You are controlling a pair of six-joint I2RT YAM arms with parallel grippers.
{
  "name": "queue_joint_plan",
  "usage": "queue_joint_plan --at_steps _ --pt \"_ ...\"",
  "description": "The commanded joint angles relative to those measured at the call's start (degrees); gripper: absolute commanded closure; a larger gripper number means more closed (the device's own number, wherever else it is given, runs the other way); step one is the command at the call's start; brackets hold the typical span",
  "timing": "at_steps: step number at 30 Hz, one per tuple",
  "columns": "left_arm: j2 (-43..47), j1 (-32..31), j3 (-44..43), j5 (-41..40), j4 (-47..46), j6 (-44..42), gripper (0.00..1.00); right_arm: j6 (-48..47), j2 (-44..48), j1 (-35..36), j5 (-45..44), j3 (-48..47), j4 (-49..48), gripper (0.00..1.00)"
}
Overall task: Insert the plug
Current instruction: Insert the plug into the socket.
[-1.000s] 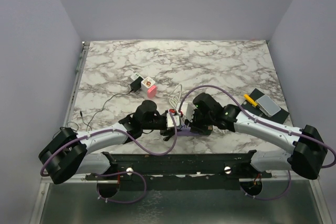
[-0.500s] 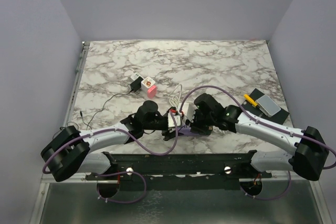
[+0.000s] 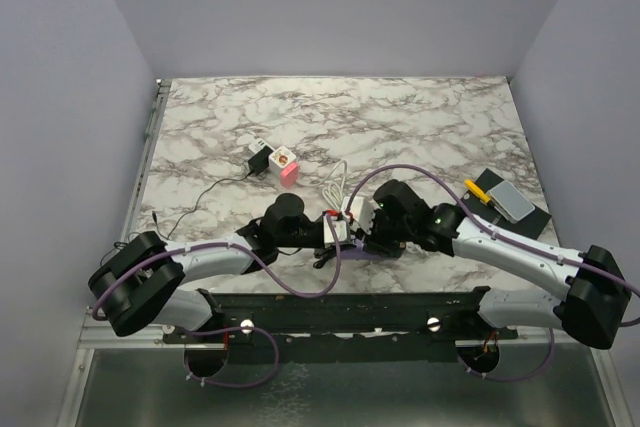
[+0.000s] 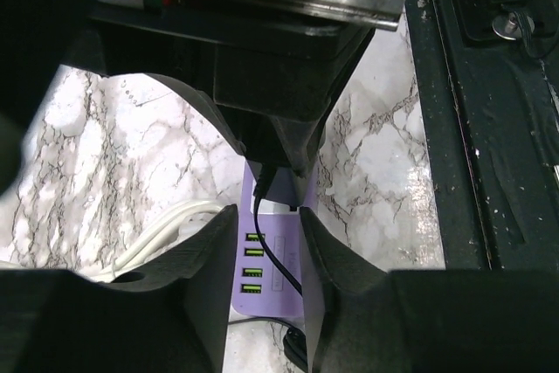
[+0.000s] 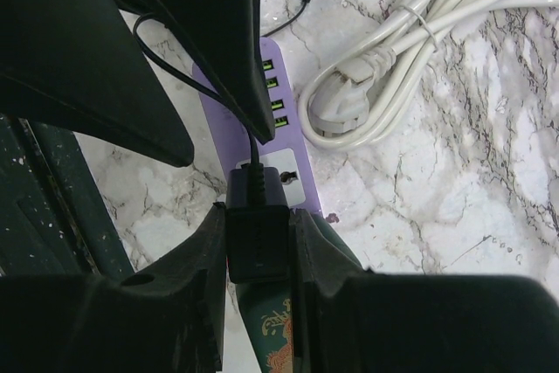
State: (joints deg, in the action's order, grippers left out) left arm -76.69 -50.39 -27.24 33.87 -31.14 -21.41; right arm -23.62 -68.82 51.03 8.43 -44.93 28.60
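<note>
The right jaws clamp the black plug [image 5: 258, 238] just beside the purple power strip [image 4: 275, 299]. The left jaws flank that strip; I cannot tell whether they grip it.

On the bench [image 3: 420, 117], the power strip [image 4: 275, 299] lies at lower centre of the overhead frame, between the left gripper [image 3: 325, 230] and right gripper [image 3: 375, 232]. The plug [image 5: 258, 233] sits over the strip's end, in the right gripper. A coiled cord [image 3: 335, 185] lies just behind, small blocks [image 3: 272, 160] to its upper left, and a mat [image 3: 520, 219] at far right.
</note>
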Motion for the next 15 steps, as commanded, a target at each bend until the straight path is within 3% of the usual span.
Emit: queue_joint_plan --at_steps 1,15 --pt "-3.3 -1.7 0.5 -2.9 4.1 1.5 0.68 -2.9 -1.1 2.6 3.9 2.0 2.7 0.75" --pt "-3.0 -2.0 0.7 -1.1 4.6 -2.0 0.76 -3.4 -2.3 2.6 3.5 1.1 3.2 0.64"
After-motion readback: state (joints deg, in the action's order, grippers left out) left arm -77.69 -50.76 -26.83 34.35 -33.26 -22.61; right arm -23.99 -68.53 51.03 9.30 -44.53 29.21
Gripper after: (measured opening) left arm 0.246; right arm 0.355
